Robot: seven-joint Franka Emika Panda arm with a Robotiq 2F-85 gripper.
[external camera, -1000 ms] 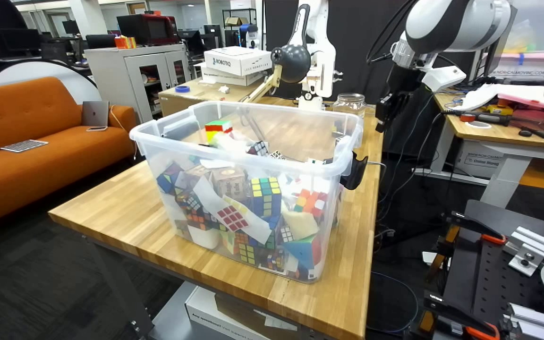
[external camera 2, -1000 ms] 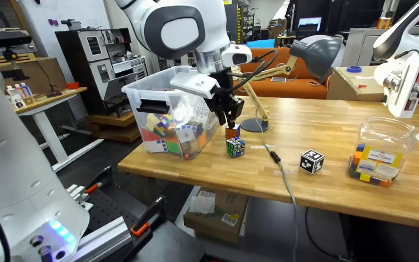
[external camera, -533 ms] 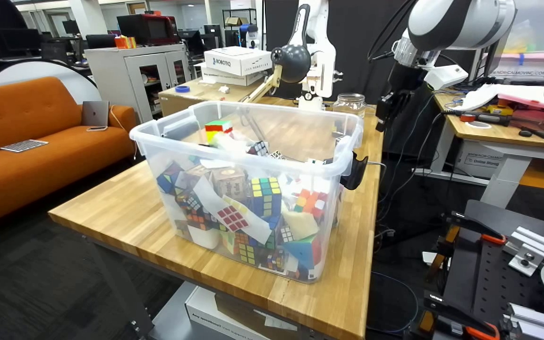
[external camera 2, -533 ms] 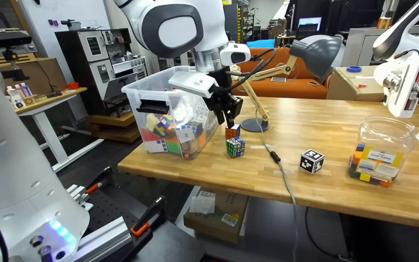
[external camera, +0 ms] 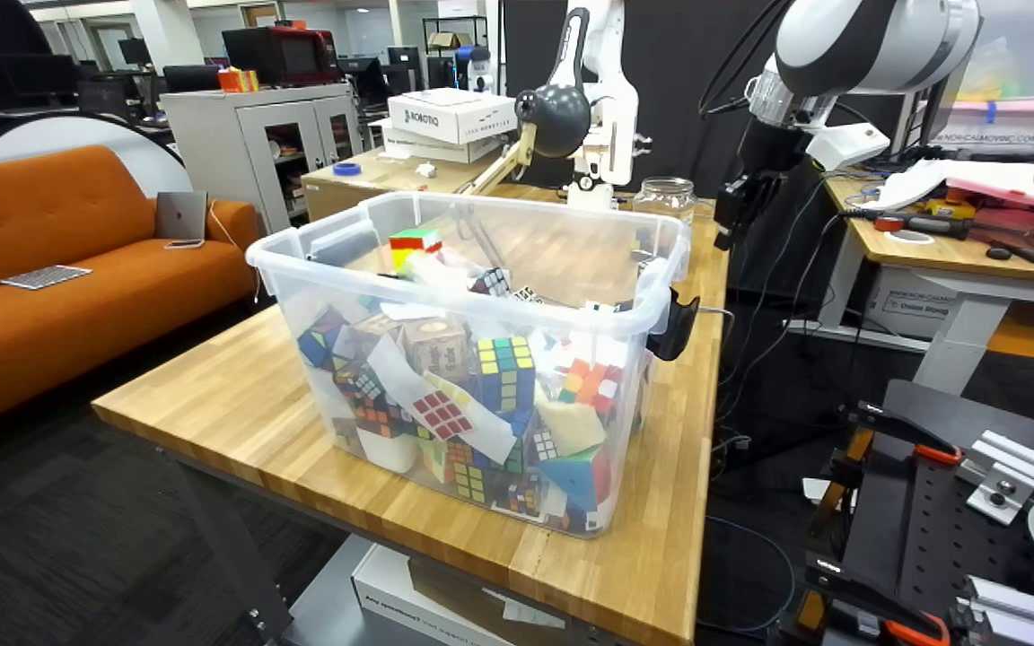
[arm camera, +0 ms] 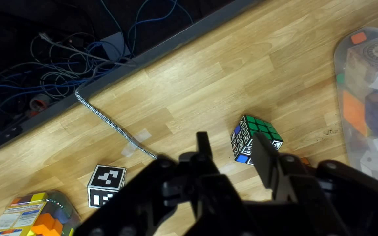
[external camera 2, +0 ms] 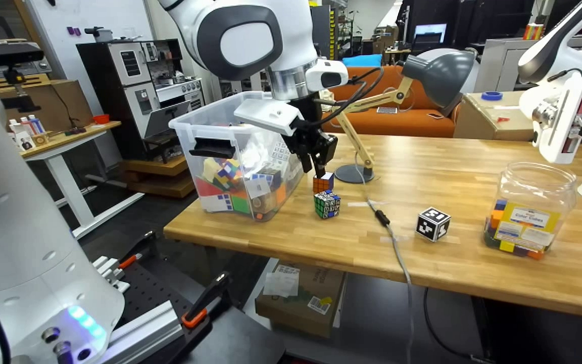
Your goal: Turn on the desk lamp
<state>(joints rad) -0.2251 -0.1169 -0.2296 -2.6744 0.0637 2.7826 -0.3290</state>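
The desk lamp has a dark grey shade [external camera 2: 442, 76], a jointed wooden arm [external camera 2: 354, 136] and a round dark base [external camera 2: 352, 173] on the table. In an exterior view its shade [external camera: 556, 121] shows behind the bin. A cord runs from it with a small black switch [external camera 2: 382, 218] lying on the tabletop. That cord [arm camera: 110, 123] passes out of sight behind a finger in the wrist view, where the switch cannot be made out. My gripper [arm camera: 231, 137] is open, its black fingers apart around nothing. It hangs [external camera 2: 314, 169] beside the bin, to the left of the lamp base.
A clear bin [external camera 2: 205, 130] full of puzzle cubes stands close to the gripper. A green-and-white cube [external camera 2: 327, 204] and an orange one [external camera 2: 323, 183] sit near it. Farther along are a black-and-white marker cube [external camera 2: 433, 224], a plastic jar [external camera 2: 538, 192] and another robot arm [external camera 2: 569, 116].
Over the first half second the gripper shifted slightly away from the lamp. Since then the arm has held still, and the lamp, cord and cubes have not moved.
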